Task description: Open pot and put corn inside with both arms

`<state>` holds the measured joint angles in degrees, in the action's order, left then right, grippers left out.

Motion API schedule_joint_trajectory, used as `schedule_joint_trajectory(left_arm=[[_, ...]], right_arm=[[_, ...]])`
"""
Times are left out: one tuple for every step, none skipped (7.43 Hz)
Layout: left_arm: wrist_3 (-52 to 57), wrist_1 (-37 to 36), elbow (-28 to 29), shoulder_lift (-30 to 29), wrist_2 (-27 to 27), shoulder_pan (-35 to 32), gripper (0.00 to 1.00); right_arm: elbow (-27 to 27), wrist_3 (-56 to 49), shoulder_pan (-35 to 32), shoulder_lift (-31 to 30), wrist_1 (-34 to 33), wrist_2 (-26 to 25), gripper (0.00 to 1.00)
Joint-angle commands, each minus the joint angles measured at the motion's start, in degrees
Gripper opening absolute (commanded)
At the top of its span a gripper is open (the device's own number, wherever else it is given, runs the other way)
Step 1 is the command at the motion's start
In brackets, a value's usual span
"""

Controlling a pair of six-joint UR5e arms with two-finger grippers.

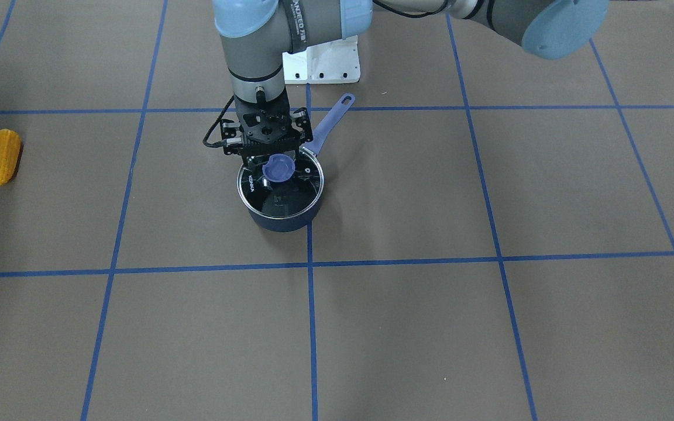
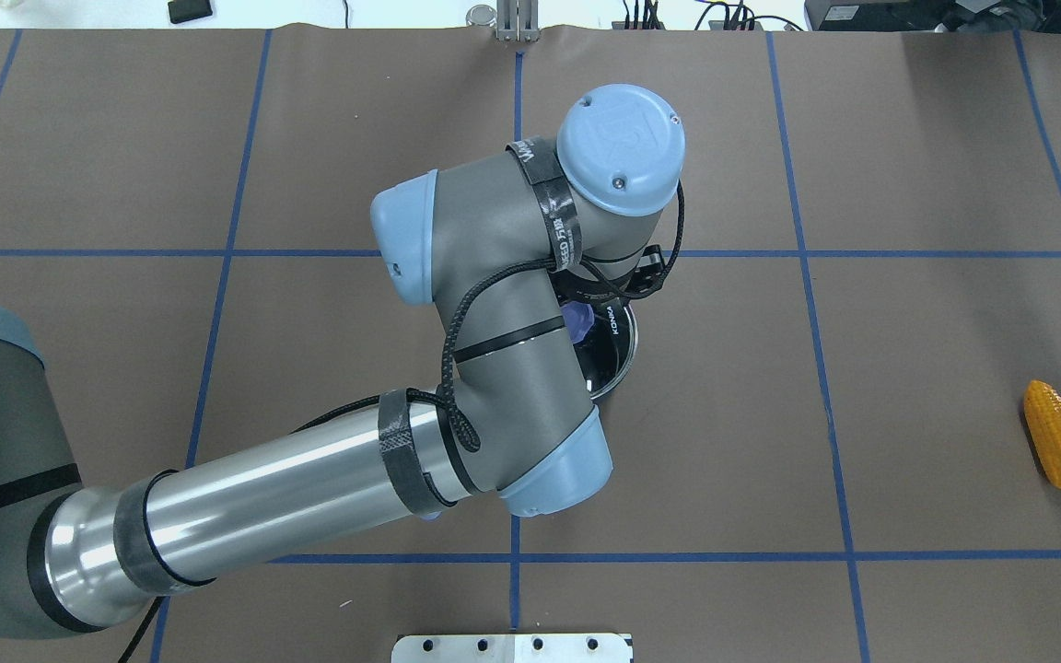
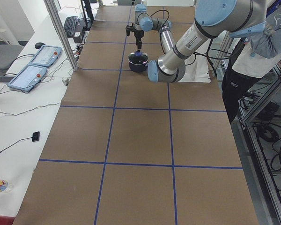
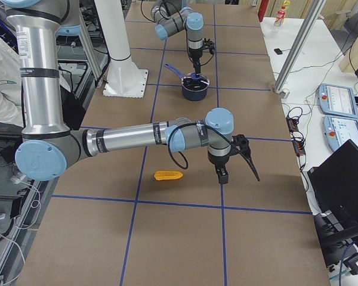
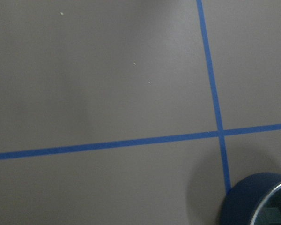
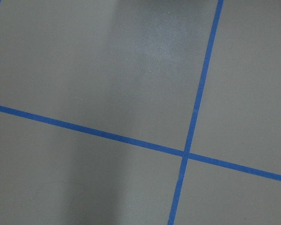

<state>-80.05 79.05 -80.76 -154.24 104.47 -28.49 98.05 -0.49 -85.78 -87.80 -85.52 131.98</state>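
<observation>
The dark navy pot (image 1: 283, 221) stands mid-table with its glass lid (image 1: 290, 196) on, and its lavender handle (image 1: 331, 120) points toward the robot's base. My left gripper (image 1: 275, 159) hangs straight down over the lid. Its fingers are still above the blue knob (image 1: 278, 168) and look open. From overhead my wrist hides most of the pot (image 2: 624, 354). The corn (image 1: 4, 156) lies flat and alone far to my right, also visible overhead (image 2: 1058, 448). My right gripper (image 4: 237, 171) hovers near the corn (image 4: 167, 176). It shows only in the exterior right view, so I cannot tell whether it is open or shut.
The brown table has a grid of blue tape lines. The white base plate (image 1: 328, 63) sits behind the pot. The left wrist view catches only the pot's rim (image 5: 257, 201). Control pendants (image 4: 340, 98) lie on the side bench.
</observation>
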Motion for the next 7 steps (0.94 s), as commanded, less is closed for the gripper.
schedule_joint_trajectory(left_arm=[[0.1, 1.1, 1.7, 0.2, -0.2, 0.5, 0.99], [0.2, 1.1, 1.7, 0.2, -0.2, 0.5, 0.99], [0.2, 1.1, 1.7, 0.5, -0.2, 0.5, 0.98], [1.6, 1.1, 1.6, 0.9, -0.2, 0.5, 0.98], [2.4, 1.2, 1.4, 1.7, -0.1, 0.3, 0.98], [2.8, 2.1, 1.1, 2.1, -0.1, 0.5, 0.98], [2.8, 2.5, 1.1, 1.9, 0.1, 0.5, 0.98]], right_arm=[[0.0, 0.1, 0.0, 0.2, 0.0, 0.0, 1.00], [0.0, 0.1, 0.1, 0.2, 0.0, 0.0, 1.00], [0.0, 0.1, 0.1, 0.2, 0.0, 0.0, 1.00], [0.0, 0.1, 0.1, 0.2, 0.0, 0.0, 1.00], [0.0, 0.1, 0.2, 0.3, 0.0, 0.0, 1.00], [0.0, 0.1, 0.2, 0.2, 0.0, 0.0, 1.00], [0.0, 0.1, 0.2, 0.3, 0.0, 0.0, 1.00]])
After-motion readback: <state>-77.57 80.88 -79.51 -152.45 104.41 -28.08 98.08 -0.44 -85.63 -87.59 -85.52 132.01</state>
